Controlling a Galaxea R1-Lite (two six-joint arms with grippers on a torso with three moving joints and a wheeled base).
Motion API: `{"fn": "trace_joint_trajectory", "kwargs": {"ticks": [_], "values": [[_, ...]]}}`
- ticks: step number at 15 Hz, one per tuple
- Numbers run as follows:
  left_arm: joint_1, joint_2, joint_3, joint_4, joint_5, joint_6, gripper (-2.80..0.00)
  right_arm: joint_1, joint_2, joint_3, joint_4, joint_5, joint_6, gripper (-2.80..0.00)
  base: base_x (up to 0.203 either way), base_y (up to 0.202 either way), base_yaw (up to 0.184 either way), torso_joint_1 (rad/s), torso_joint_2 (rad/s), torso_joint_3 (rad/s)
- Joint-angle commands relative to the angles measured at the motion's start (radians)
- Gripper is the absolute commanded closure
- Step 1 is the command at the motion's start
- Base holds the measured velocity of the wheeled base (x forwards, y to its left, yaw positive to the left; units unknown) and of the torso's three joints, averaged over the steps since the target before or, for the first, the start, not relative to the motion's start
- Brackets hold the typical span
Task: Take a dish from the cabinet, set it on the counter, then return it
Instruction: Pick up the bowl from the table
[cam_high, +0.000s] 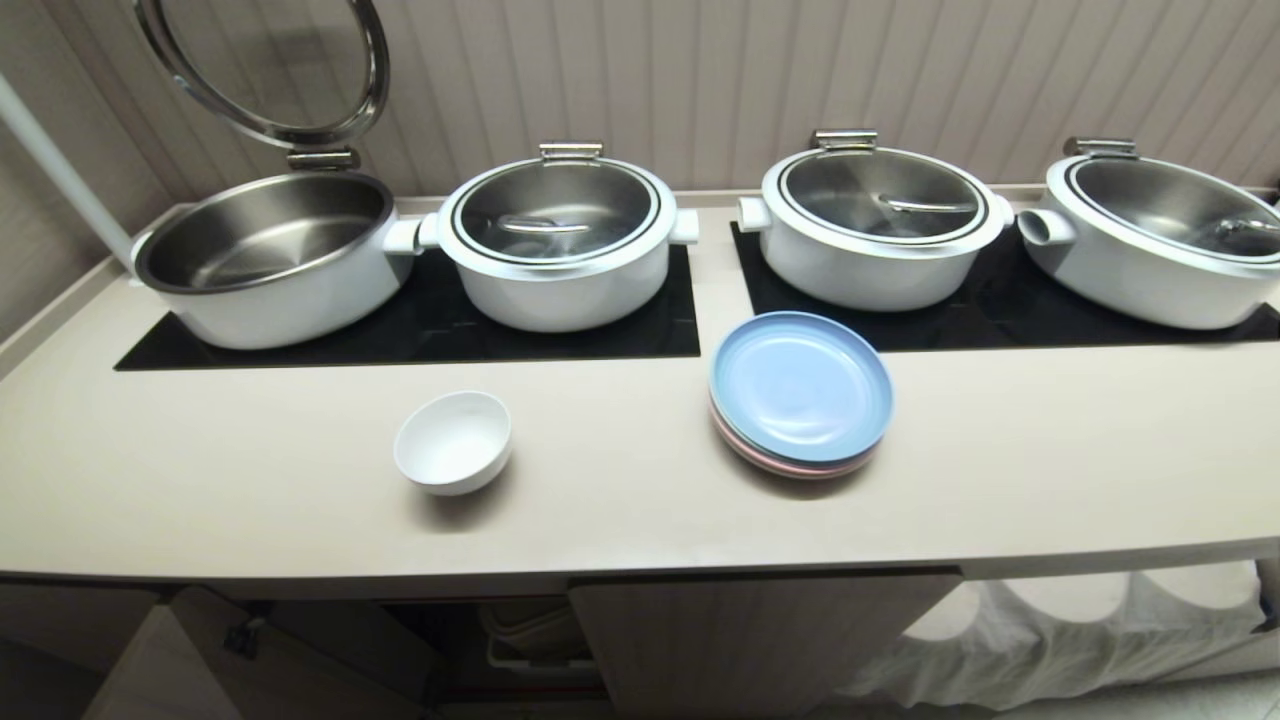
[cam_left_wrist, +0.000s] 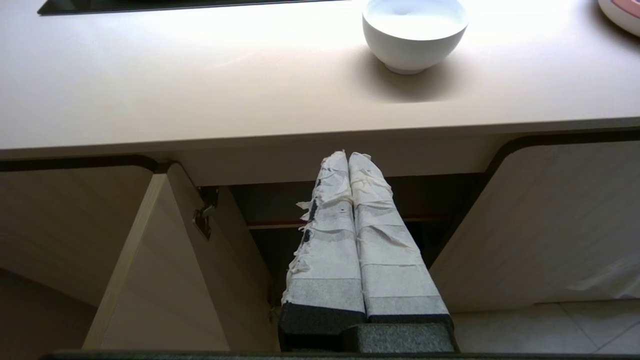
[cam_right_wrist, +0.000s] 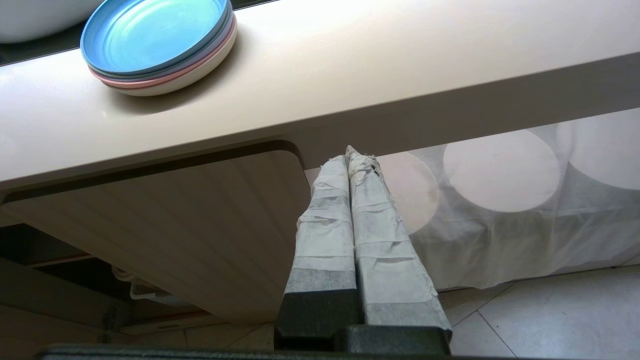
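The dish, a small white bowl, stands upright on the beige counter, in front of the left hob panel; the left wrist view shows the dish too. Below the counter the cabinet stands with its left door swung open, a red-edged shelf showing inside. My left gripper is shut and empty, held low in front of that opening. My right gripper is shut and empty too, below the counter edge beside the closed cabinet door. Neither arm shows in the head view.
A stack of flat plates, blue on top, lies right of the dish. Several white pots stand on two black hob panels; the leftmost pot has its lid raised. White cloth hangs under the counter at right.
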Motion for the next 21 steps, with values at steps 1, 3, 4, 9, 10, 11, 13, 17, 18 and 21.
{"fn": "trace_joint_trajectory", "kwargs": {"ticks": [1,3,4,9,10,11,13,17,18,21], "values": [[0.0,0.0,-0.001,0.002,-0.002,-0.001,0.0,0.0,0.001,0.0,0.0,0.0,0.0,0.0,0.0,0.0,0.0,0.0,0.0,0.0],[0.0,0.0,-0.004,0.007,-0.003,0.0,0.0,0.0,0.001,0.0,0.0,0.0,0.0,0.0,0.0,0.0,0.0,0.0,0.0,0.0],[0.0,0.0,-0.012,0.019,-0.006,0.0,0.0,0.0,0.001,0.0,0.0,0.0,0.002,0.0,0.0,0.0,0.0,0.0,0.0,0.0],[0.001,0.008,-0.195,0.187,-0.083,0.0,0.0,0.0,0.001,0.0,0.0,0.0,0.002,0.0,0.0,0.0,0.0,0.0,0.0,0.0],[0.001,0.023,-0.23,0.223,-0.089,-0.001,0.0,0.0,0.001,0.0,0.0,0.0,0.002,0.0,0.0,0.0,0.0,0.0,0.0,0.0],[0.0,0.049,-0.253,0.238,-0.092,-0.001,0.0,0.0,0.001,0.0,0.0,0.0,0.0,0.0,0.0,0.0,0.0,0.0,0.0,0.0],[-0.001,0.114,-0.294,0.242,-0.094,-0.003,0.0,0.0,0.001,0.0,0.0,0.0,0.0,0.0,0.0,0.0,0.0,0.0,0.0,0.0],[-0.028,0.332,-0.412,0.243,-0.088,-0.006,0.0,0.0,0.001,0.0,0.0,0.0,0.001,0.0,0.0,0.0,0.0,0.0,0.0,0.0],[-0.03,0.386,-0.443,0.243,-0.089,-0.012,0.0,0.001,0.001,0.0,0.0,0.0,0.002,0.0,0.0,0.0,0.0,0.0,0.0,0.0],[-0.033,0.564,-0.55,0.254,-0.087,-0.051,0.0,0.0,0.001,0.0,0.0,0.0,0.002,0.0,0.0,0.0,0.0,0.0,0.0,0.0]]}}
